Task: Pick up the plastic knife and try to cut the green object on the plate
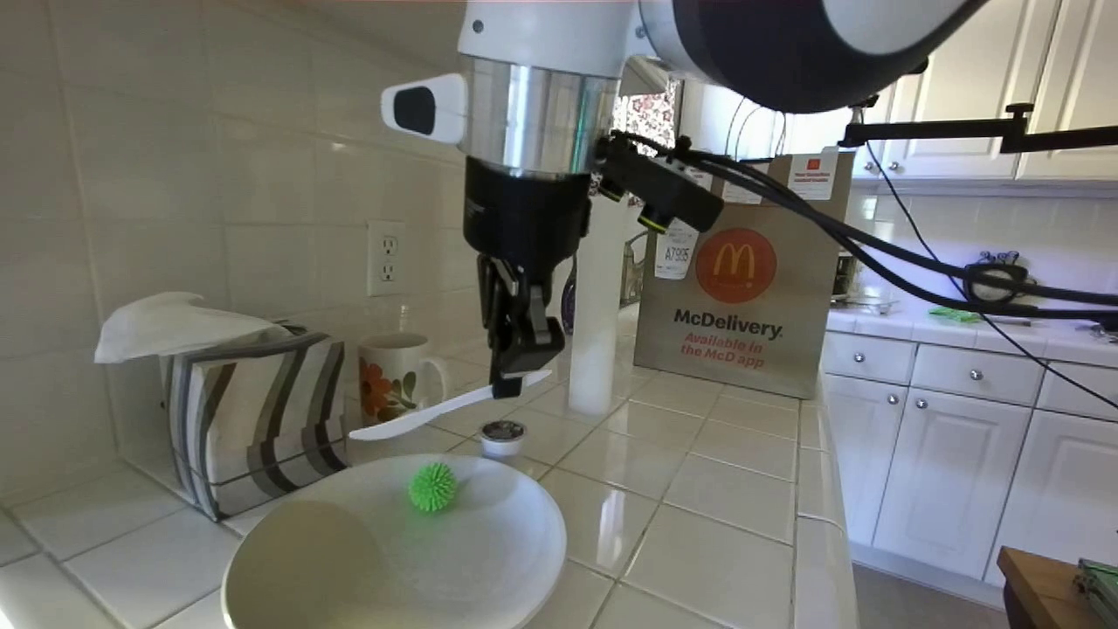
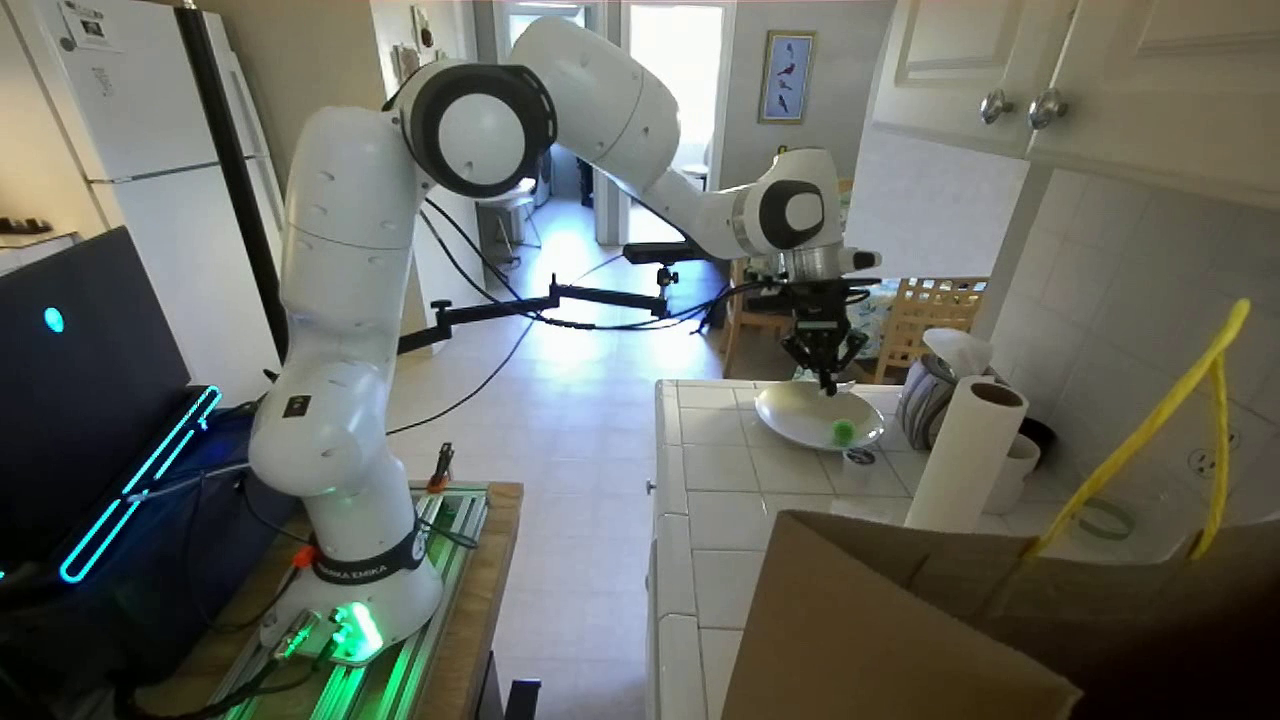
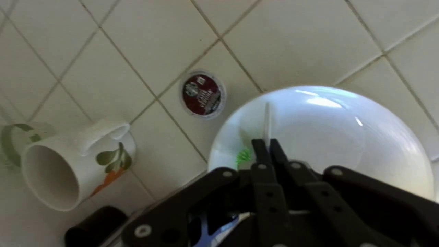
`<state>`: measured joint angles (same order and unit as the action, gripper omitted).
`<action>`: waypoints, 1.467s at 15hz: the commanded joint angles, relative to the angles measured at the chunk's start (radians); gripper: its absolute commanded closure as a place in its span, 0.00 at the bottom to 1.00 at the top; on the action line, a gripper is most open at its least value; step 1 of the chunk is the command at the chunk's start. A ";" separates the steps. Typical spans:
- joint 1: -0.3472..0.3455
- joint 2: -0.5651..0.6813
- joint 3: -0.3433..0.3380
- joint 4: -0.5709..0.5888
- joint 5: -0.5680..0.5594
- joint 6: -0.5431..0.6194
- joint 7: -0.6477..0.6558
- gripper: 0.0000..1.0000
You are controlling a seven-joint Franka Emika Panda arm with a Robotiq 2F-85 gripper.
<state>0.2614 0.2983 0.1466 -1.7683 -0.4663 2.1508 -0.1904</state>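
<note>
End effector [image 1: 507, 387] has the knife [image 1: 410, 423] pinched off-centre, long side toward 8 or 9 o'clock in an exterior view, probably leaving length to cut with. Ball [image 1: 433, 487] sits below it, apart, around 1 o'clock in the plate [image 1: 472, 568], dished enough to stop rolling, I guess.

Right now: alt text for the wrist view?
Black gripper holding a slim white plastic knife above a round white plate bearing a spiky green ball, partly hidden. Left of the plate: round red-topped coffee pod, white floral mug.
</note>
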 commanded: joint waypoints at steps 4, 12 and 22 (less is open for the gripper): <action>0.021 -0.061 -0.009 -0.101 -0.168 -0.007 0.182 0.99; 0.022 -0.055 -0.006 -0.144 -0.171 0.015 0.272 0.99; 0.017 0.008 -0.013 -0.104 -0.167 0.019 0.295 0.99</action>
<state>0.2781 0.2847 0.1374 -1.8825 -0.6111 2.1508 0.0804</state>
